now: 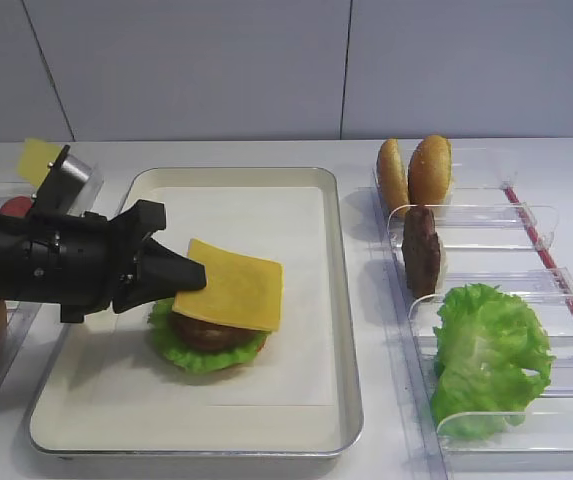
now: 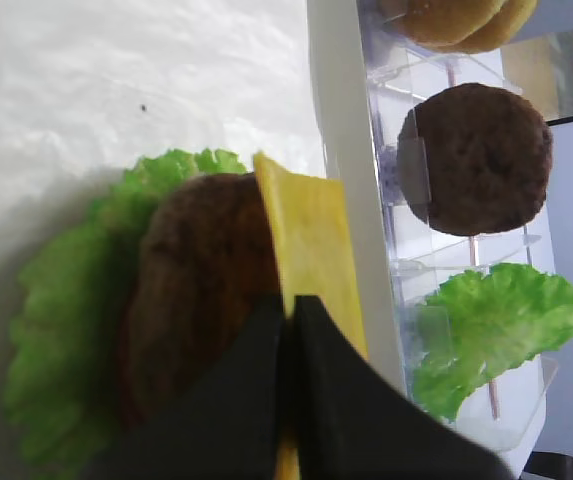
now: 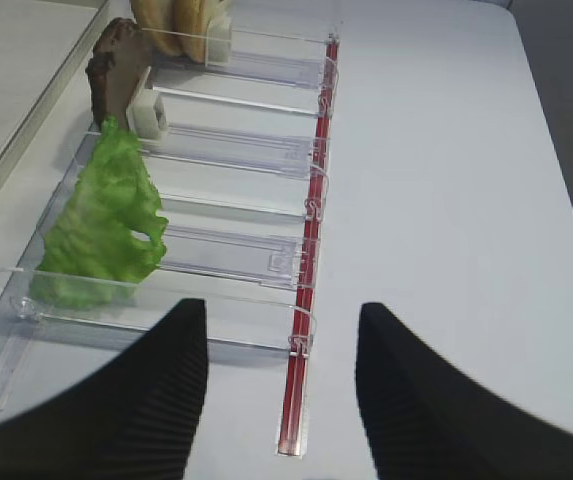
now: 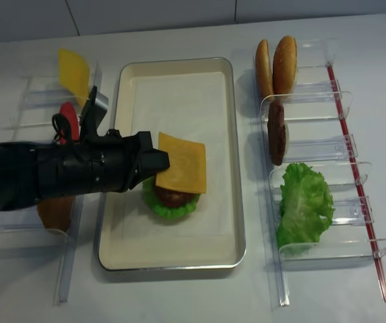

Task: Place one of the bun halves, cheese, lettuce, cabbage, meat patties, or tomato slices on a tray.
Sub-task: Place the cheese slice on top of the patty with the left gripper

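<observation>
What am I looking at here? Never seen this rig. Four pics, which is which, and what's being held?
It is a two-armed table robot building a burger. Two pictures look down on the table from above; the other two come from cameras on each arm's wrist.

The left claw is shut on a cheese slice, holding it over a meat patty that sits on lettuce in the tray. The cheese looks poised over the patty rather than released.

The right claw is open and holds nothing; it is held back in front of the clear rack to the tray's right. That rack holds two bun halves, another patty and a lettuce leaf.
</observation>
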Controlling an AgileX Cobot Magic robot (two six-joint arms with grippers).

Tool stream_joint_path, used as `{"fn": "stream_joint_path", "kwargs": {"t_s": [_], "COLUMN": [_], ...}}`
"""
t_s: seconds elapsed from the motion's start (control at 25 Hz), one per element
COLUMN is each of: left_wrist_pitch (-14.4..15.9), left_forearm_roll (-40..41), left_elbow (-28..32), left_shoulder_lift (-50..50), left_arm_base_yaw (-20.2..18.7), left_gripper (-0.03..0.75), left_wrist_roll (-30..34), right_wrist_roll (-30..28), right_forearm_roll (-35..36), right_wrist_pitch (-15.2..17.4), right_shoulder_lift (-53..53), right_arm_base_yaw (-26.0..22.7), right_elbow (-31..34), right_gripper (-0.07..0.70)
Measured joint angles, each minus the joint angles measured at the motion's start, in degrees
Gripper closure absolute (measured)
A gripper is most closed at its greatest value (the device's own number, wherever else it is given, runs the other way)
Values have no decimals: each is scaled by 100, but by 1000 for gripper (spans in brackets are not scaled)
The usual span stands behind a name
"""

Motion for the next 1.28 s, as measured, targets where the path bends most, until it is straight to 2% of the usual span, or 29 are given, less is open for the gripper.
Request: {"fn": "stream_joint_path", "kwargs": {"t_s": [1.28], "left_wrist_pitch": [1], "left_forearm_roll": [319], "left_elbow": [-44], "left_shoulder_lift": [-107], "left_arm_base_yaw": [11], "left_gripper": [706], "left_wrist_roll": [-519], "right_wrist_roll": [10], "right_forearm_roll": [0], "right_wrist_pitch": [0], "right_shoulder_lift": [0], "right_arm_base_yaw": [0], "right_elbow": [0], "right_gripper": [287]}}
